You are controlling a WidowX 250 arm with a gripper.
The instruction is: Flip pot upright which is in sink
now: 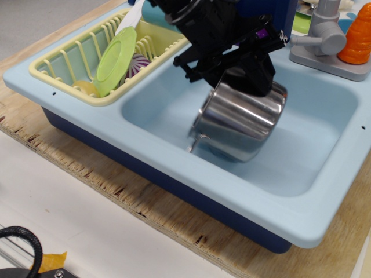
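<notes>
The shiny steel pot (pixel 240 124) lies tilted in the basin of the light-blue sink (pixel 301 150). Its open rim faces left, with one wire loop handle (pixel 197 139) at the front left, and its base points right. My black gripper (pixel 237 78) comes down from the top of the view onto the pot's raised upper end. One finger (pixel 258 75) lies over the upper edge and the other (pixel 203 66) is on the left side. The jaws look closed on that edge. The pot's mouth is hidden.
A pale yellow dish rack (pixel 64 63) with a green plate (pixel 116 55) sits in the sink's left part. A grey faucet (pixel 322 37) and an orange carrot (pixel 358 35) stand at the back right. A purple object (pixel 261 33) lies behind the gripper. The sink rests on a plywood board (pixel 116 191).
</notes>
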